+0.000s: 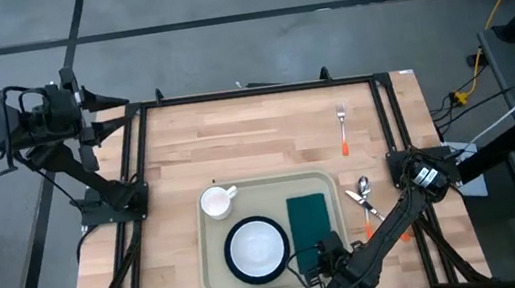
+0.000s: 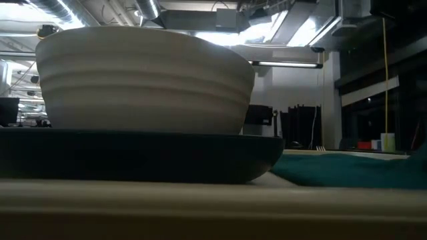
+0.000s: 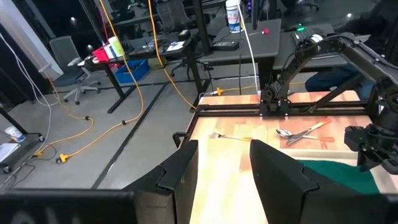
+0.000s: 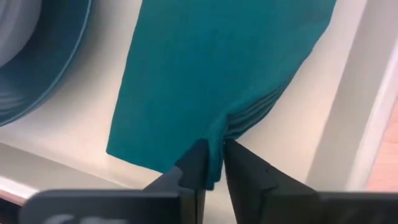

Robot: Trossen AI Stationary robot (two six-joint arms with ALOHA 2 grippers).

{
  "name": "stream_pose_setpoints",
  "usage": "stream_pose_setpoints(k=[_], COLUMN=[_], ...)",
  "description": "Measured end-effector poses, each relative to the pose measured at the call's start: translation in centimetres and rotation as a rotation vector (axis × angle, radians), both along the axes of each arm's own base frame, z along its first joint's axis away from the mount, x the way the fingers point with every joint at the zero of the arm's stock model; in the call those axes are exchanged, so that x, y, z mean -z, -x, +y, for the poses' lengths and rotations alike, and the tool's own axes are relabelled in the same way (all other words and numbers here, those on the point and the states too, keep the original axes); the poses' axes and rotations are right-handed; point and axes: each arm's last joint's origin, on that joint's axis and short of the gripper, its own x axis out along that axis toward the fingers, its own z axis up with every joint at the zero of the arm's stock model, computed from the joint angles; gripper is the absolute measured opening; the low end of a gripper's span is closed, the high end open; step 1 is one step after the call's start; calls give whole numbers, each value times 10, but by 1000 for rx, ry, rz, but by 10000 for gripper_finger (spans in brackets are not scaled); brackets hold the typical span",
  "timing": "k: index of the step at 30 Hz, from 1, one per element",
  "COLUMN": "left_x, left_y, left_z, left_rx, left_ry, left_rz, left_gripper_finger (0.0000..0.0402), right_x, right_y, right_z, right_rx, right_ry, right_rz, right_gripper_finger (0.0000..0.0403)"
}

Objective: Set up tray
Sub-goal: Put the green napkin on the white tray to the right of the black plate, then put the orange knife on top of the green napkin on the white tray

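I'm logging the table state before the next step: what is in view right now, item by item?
tray: one, cream, near edge of table
plate: one, dark rim, on tray
bowl: one, white, on plate
cup: one, white, tray's far left corner
napkin: one, dark green, tray's right side
fork: one, orange handle, far right of table
spoon: one, right of tray
left pincer: open, off table's far left corner
right pincer: pinching napkin's near edge
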Motion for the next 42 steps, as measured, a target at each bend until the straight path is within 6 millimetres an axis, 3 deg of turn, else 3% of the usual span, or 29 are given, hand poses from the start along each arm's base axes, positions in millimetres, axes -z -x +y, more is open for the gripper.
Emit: stream_pose_setpoints(k=[14,24,28,33,39,42], left_x=[0,0,1,1,1,1], left_y=[0,-1,-2,-5,-7,-7], left_z=[-1,-1,-2,-4,-6,-5], left_rx=[18,16,17,28,29,14], left_ry=[17,28,28,34,31,25], left_rz=[3,2,5,12,17,12], left_gripper_finger=[141,141,141,141,141,141], right_x=[0,1,-4,-34,-96,-125], right_y=[-2,1,4,6,18,18], right_z=[3,0,-2,-5,-12,-15], right_rx=[-12,-7,2,0,-9,-60], right_ry=[-35,-59,-70,-62,50,128], right_rz=[-12,78,104,83,129,-58], right_gripper_finger=[86,208,238,250,251,250])
